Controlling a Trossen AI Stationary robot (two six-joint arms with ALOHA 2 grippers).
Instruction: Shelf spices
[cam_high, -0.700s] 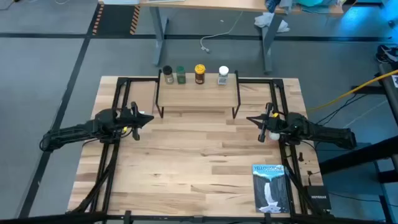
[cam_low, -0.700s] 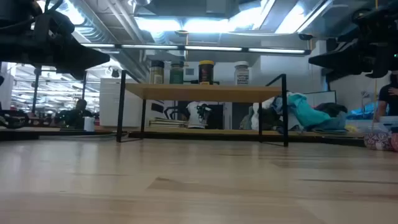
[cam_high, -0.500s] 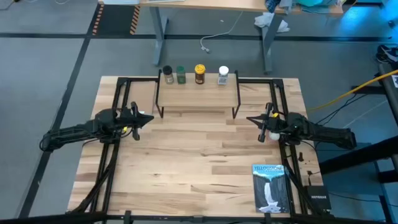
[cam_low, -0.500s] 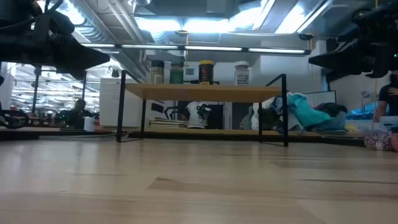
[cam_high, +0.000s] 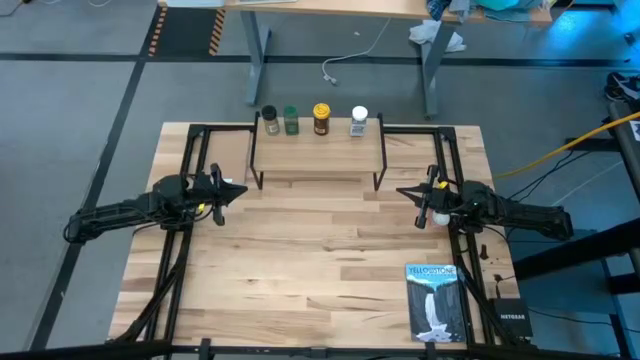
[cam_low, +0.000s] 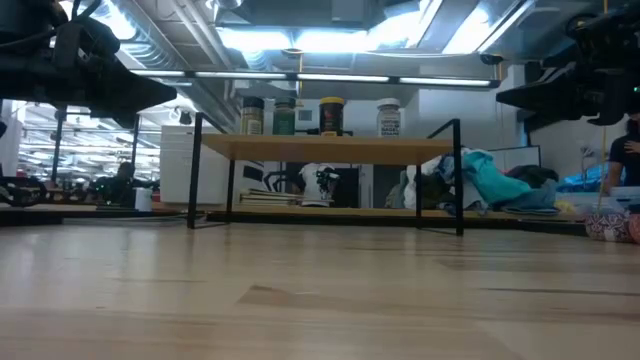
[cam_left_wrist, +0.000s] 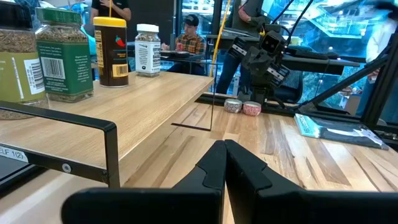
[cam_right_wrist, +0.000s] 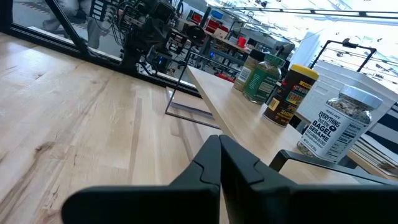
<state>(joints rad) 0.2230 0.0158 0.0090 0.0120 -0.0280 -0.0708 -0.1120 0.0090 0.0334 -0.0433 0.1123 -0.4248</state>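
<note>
On the shelf (cam_high: 318, 150) all four spices (cam_high: 313, 120) stand in a row; the job looks done. Left end effector (cam_high: 236, 189) and right end effector (cam_high: 404, 192) hover pinched closed, empty, above the worktop (cam_high: 320, 260).

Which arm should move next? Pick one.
Neither: all four jars already stand on the shelf. The left gripper and right gripper, fingers shut, flank it about equally, holding nothing.

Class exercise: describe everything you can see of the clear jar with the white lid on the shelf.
The clear jar with the white lid is a small upright cylinder holding speckled seeds, with a white label reading "Everything but the bagel sesame". It stands on the shelf, at the right end of the row of four, beside the amber jar but apart from it. Neither tool touches it.
</note>
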